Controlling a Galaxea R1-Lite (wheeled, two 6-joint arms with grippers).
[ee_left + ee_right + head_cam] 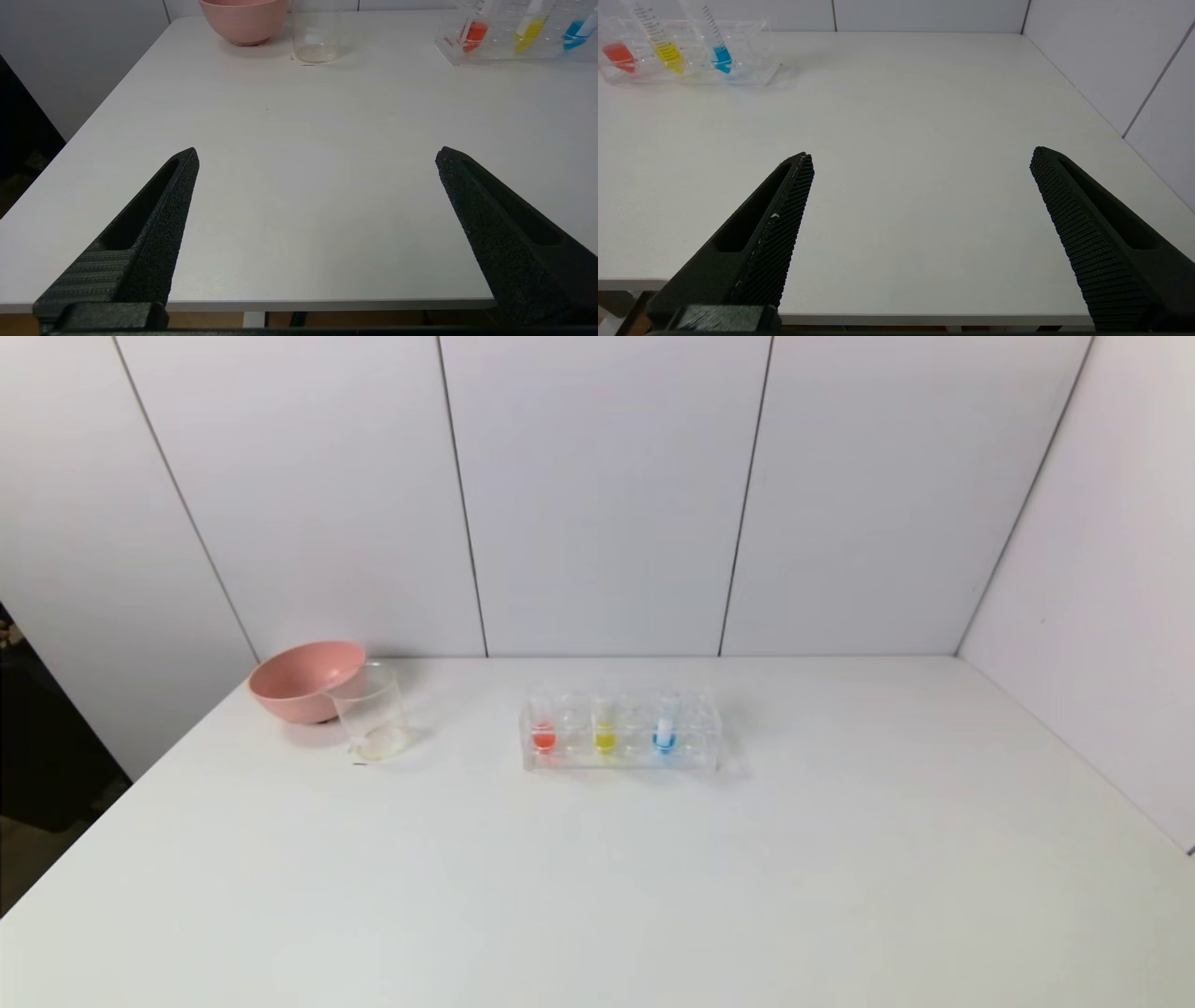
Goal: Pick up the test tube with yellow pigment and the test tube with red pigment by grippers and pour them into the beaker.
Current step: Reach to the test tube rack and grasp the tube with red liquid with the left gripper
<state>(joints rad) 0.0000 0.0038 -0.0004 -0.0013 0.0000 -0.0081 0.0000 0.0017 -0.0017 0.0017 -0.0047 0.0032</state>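
head view, left to right: a pink round plastic bowl [303, 679] sits at the far left of the white table [597, 877], and the small clear cylindrical beaker [373, 711] stands upright just beside it, on its right and slightly nearer the robot, overlapping the bowl's edge from this angle. whether the two touch cannot be told. the beaker looks almost empty, with a faint yellowish film at its base. well apart to the right, near the table's middle, a clear plastic tube rack [621, 732] holds three tubes upright in a row: the test tube with red pigment [543, 735] at the left end, the test tube with yellow pigment [605, 735] next to it, and a tube of blue liquid [665, 734] further right. no arm shows in this view

from the left wrist camera, the left gripper [316, 156] hangs at the near edge of the table, its black textured fingers [159, 224] spread wide with nothing between them, well short of bowl, beaker and rack

from the right wrist camera, the right gripper [920, 156] sits likewise at the near edge, fingers [770, 233] spread wide and empty, the rack far off
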